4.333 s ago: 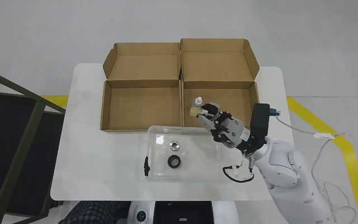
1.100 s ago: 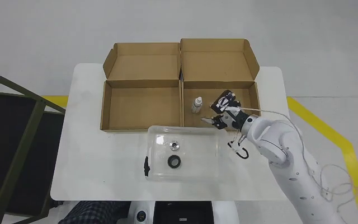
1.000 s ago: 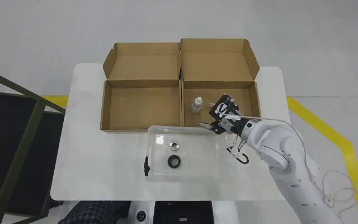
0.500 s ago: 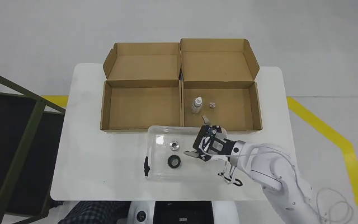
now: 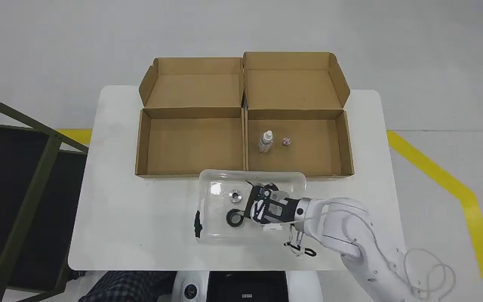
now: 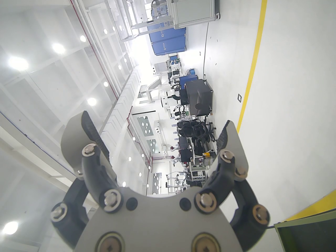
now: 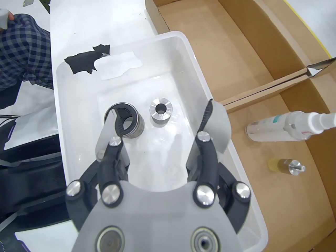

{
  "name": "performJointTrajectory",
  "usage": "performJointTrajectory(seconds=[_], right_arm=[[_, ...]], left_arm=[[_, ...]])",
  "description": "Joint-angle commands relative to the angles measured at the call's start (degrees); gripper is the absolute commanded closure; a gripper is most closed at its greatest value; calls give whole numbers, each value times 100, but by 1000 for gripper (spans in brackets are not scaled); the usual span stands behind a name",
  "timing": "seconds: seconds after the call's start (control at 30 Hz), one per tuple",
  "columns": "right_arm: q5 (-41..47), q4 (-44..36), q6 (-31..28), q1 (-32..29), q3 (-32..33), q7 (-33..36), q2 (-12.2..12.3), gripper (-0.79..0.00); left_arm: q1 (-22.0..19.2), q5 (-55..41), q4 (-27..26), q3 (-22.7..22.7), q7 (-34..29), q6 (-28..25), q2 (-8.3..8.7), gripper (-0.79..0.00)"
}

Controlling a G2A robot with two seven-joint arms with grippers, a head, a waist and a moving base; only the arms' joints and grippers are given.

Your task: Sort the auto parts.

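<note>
- Top view: the right tool [image 5: 249,207] hangs spread above the clear bin [image 5: 226,172] on the worktop [image 5: 121,189].
- Right wrist view: one finger half covers the black ring [image 7: 137,125]; contact unclear. The silver bushing [image 7: 160,116] stands just beside it.
- A spray bottle [image 7: 283,127], nozzle cut off, and a small vial [image 7: 286,166] lie in the cardboard box [image 7: 275,190].
- The left tool [image 6: 157,129] is spread, empty.

The boxes [image 5: 190,145] are brown, the ring [image 5: 236,219] black.
</note>
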Motion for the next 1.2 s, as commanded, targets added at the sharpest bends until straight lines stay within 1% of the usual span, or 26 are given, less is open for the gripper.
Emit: performJointTrajectory(seconds=[0.0, 0.17, 0.4, 0.73, 1.17], right_arm=[[0, 63, -26, 54, -53, -7, -8, -391], [-3, 278, -79, 206, -210, 3, -35, -369], [88, 716, -54, 543, -425, 36, -101, -366], [208, 1141, 13, 914, -633, 116, -182, -354], [269, 1496, -25, 1154, -877, 218, -255, -351]], left_arm=[[0, 1, 0, 0, 0, 0, 0, -785], [0, 1, 0, 0, 0, 0, 0, -785], [0, 1, 0, 0, 0, 0, 0, -785], [0, 1, 0, 0, 0, 0, 0, -785], [0, 1, 0, 0, 0, 0, 0, -785]])
